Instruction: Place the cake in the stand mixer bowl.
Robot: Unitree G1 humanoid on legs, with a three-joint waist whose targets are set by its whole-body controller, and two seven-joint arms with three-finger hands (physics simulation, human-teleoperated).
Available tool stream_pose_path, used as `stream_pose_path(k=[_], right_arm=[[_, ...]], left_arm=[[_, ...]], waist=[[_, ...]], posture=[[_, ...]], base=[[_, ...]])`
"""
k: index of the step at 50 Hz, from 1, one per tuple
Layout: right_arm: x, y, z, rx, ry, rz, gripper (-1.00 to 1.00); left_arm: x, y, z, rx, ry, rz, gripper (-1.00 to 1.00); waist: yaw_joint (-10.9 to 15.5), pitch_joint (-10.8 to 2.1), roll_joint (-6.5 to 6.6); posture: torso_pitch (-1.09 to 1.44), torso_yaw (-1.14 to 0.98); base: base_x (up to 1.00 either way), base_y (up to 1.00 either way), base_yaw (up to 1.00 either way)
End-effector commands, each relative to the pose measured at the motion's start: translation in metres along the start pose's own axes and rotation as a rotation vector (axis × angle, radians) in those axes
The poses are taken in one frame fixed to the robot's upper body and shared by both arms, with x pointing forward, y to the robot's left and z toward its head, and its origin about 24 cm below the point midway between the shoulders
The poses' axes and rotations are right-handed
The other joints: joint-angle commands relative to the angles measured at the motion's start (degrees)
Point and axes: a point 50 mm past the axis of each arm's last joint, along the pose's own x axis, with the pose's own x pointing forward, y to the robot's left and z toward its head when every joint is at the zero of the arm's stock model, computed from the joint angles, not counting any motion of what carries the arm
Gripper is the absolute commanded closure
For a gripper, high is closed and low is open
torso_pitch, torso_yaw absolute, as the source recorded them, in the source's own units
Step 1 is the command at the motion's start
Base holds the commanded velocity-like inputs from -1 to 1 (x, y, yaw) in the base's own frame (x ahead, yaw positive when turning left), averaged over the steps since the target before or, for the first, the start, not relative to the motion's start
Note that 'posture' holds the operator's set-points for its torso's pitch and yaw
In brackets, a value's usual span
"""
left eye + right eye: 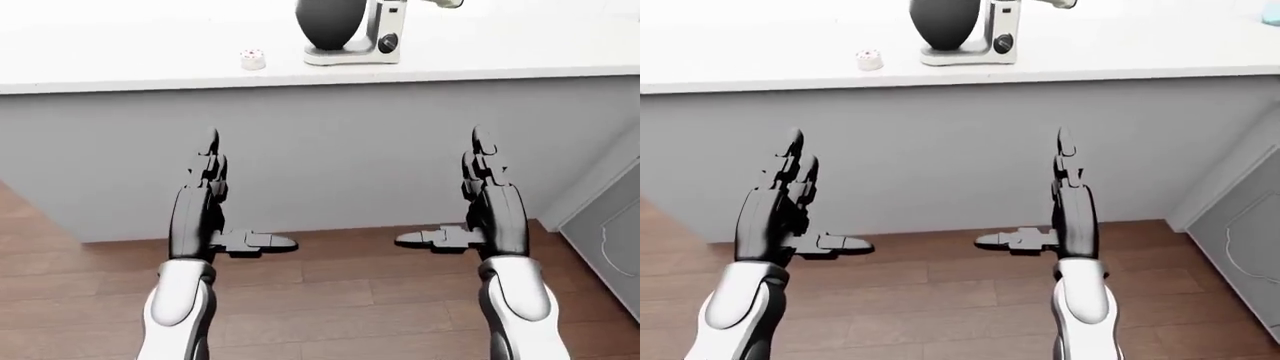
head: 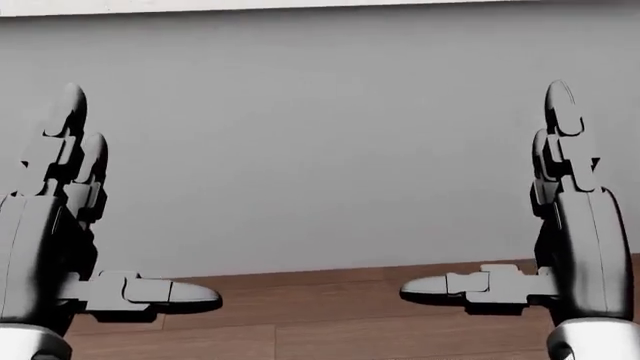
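A small white cake (image 1: 252,58) with red dots sits on the white counter (image 1: 120,67), left of the stand mixer (image 1: 380,34). The mixer's dark bowl (image 1: 326,22) stands under its head near the top of the left-eye view. Both hands hang below the counter's edge, facing its grey side. My left hand (image 1: 225,195) is open, fingers straight up and thumb pointing right. My right hand (image 1: 455,191) is open too, thumb pointing left. Neither hand holds anything. The head view shows my left hand (image 2: 95,202) and right hand (image 2: 510,195).
The grey counter side (image 1: 340,150) fills the middle of all views. Brown wood floor (image 1: 340,300) lies below. A grey cabinet door (image 1: 610,232) stands at the right edge of the left-eye view.
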Motion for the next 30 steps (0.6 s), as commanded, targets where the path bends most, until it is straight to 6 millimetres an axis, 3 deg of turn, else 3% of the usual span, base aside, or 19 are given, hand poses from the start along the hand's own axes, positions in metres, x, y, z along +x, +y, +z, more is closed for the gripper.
stream_pose_path(k=[1, 2, 3, 4, 6, 10, 17, 20, 23, 27, 29, 30], right_arm=[[-0.0002, -0.0008, 0.0142, -0.001, -0.083, -0.005, -1.00], [-0.0004, -0.0010, 0.0143, -0.001, -0.083, -0.006, -1.00], [-0.0007, -0.0012, 0.0145, -0.001, -0.084, -0.007, -1.00], [-0.0008, -0.0011, 0.0144, 0.000, -0.084, -0.007, -1.00], [-0.0008, -0.0010, 0.0144, -0.004, -0.084, -0.005, -1.00], [-0.0007, -0.0013, 0.0137, -0.004, -0.083, -0.006, -1.00], [-0.0010, -0.0012, 0.0143, -0.005, -0.082, -0.008, -1.00], [-0.0017, -0.0010, 0.0148, -0.004, -0.083, -0.008, -1.00], [-0.0010, -0.0018, 0.0139, -0.006, -0.083, -0.011, -1.00], [-0.0028, -0.0027, 0.0152, -0.005, -0.085, -0.016, -1.00], [-0.0029, -0.0030, 0.0151, -0.005, -0.084, -0.017, -1.00], [-0.0026, -0.0029, 0.0149, -0.007, -0.083, -0.016, -1.00]], left_arm=[[-0.0003, 0.0014, 0.0141, 0.008, -0.080, 0.008, -1.00], [-0.0005, 0.0013, 0.0144, 0.009, -0.081, 0.007, -1.00], [-0.0003, 0.0012, 0.0139, 0.010, -0.081, 0.008, -1.00], [-0.0006, 0.0012, 0.0137, 0.009, -0.080, 0.007, -1.00], [-0.0002, 0.0017, 0.0136, 0.009, -0.081, 0.009, -1.00], [0.0003, 0.0022, 0.0135, 0.010, -0.081, 0.014, -1.00], [0.0016, 0.0038, 0.0156, 0.013, -0.085, 0.019, -1.00], [0.0022, 0.0062, 0.0158, 0.013, -0.086, 0.026, -1.00], [0.0027, 0.0074, 0.0158, 0.014, -0.087, 0.028, -1.00], [0.0026, 0.0078, 0.0172, 0.017, -0.089, 0.029, -1.00], [0.0028, 0.0080, 0.0176, 0.016, -0.089, 0.030, -1.00], [0.0026, 0.0080, 0.0178, 0.017, -0.090, 0.029, -1.00]], waist=[[0.05, -0.91, -0.20], [-0.06, -1.87, -0.08], [0.04, -0.05, 0.08], [-0.12, -1.61, 0.05], [-0.03, -0.39, 0.42], [-0.02, -0.03, 0.71], [-0.03, 0.27, -1.38], [-0.15, 0.07, -1.00], [-0.07, -0.37, -1.54], [-0.20, 0.47, -0.02], [-0.41, 0.44, 1.64], [-0.52, 0.03, 3.11]], posture=[[0.00, 0.00], [0.00, 0.00], [0.00, 0.00], [0.00, 0.00], [0.00, 0.00], [0.00, 0.00], [0.00, 0.00], [0.00, 0.00], [0.00, 0.00], [0.00, 0.00], [0.00, 0.00], [0.00, 0.00]], base=[[0.05, 0.00, 0.00], [0.05, 0.00, 0.00], [0.05, 0.00, 0.00], [0.08, 0.00, 0.00], [0.09, 0.00, 0.00], [0.10, 0.00, 0.00], [0.10, 0.00, 0.00], [0.11, 0.00, 0.00], [0.11, 0.00, 0.00], [0.11, 0.00, 0.00], [0.11, 0.00, 0.00], [0.12, 0.00, 0.00]])
